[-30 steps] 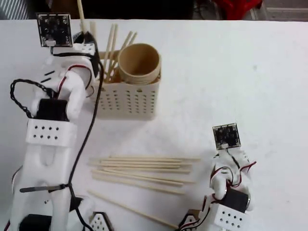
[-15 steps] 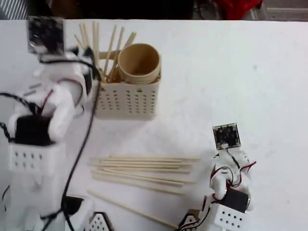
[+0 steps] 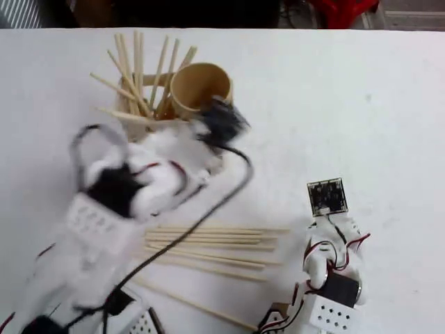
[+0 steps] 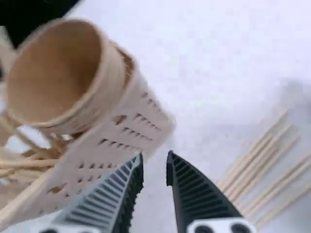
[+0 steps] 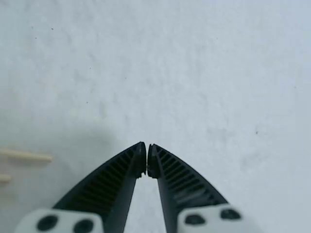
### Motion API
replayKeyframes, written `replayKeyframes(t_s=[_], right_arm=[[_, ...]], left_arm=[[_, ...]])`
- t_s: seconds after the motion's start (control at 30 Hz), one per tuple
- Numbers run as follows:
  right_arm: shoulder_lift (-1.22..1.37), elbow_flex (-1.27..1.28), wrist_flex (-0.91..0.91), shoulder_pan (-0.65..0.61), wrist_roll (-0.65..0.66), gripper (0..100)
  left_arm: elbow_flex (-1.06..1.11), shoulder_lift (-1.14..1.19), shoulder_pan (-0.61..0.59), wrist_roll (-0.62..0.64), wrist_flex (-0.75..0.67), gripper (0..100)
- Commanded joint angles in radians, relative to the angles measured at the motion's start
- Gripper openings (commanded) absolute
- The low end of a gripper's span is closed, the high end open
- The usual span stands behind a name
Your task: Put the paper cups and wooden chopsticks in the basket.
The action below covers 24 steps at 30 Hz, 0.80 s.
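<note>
Partway there: cup and some chopsticks are in, and a pile is left.
The basket [image 4: 121, 141] sits toward 11 o'clock on the table [image 3: 361, 104], holding the paper cup [image 3: 200, 87] and a bunch of chopsticks [image 3: 139, 69]. A loose pile [image 3: 208, 243] near 6 o'clock awaits you. Your left gripper [image 4: 154, 162] hangs beside the basket, jaws slightly apart and empty. Your right gripper [image 5: 146, 159], around 5 o'clock, is clenched on nothing.

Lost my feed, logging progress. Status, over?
Left hand open, empty, by basket. Right hand shut, empty, over table. Paper cups and some chopsticks in basket; loose chopsticks lie on table. Nothing on them.
</note>
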Motion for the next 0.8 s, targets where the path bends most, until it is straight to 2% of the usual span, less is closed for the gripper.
replayKeyframes(t_s=[0.0,0.1,0.2,0.43,0.63,0.77], right_arm=[[-0.008,0.006,0.002,0.007,0.003,2.5],[-0.008,0.006,0.002,0.007,0.003,2.5],[-0.008,0.006,0.002,0.007,0.003,2.5],[-0.008,0.006,0.002,0.007,0.003,2.5],[-0.008,0.006,0.002,0.007,0.003,2.5],[-0.008,0.006,0.002,0.007,0.003,2.5]], left_arm=[[0.081,0.12,0.048,-0.061,-0.089,10],[0.181,0.208,0.071,-0.061,-0.233,10],[0.281,0.263,0.088,-0.074,-0.345,16],[0.422,0.271,0.091,-0.167,-0.445,13],[0.514,0.275,0.102,-0.173,-0.592,13],[0.526,0.275,0.111,-0.173,-0.611,14]])
